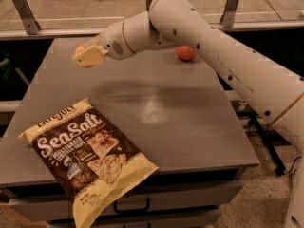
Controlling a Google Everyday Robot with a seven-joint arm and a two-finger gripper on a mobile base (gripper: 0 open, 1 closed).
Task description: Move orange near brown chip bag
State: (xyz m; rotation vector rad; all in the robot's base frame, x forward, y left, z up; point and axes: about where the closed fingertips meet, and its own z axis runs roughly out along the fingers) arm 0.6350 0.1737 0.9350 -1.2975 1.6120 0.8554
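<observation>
The brown chip bag [90,158] lies flat at the table's front left corner, dark brown and pale yellow with white "Sea Salt" lettering, its lower end hanging over the front edge. My gripper [87,57] hovers above the table's back left area, well behind the bag. It is shut on the orange [80,49], whose orange skin shows behind and below the tan fingers [90,55]. Most of the orange is hidden by the fingers.
A larger reddish-orange round fruit [185,53] sits on the grey table [190,127] at the back right, partly behind my arm [213,42]. A railing with metal posts [24,13] runs behind the table. Drawers are under the front edge.
</observation>
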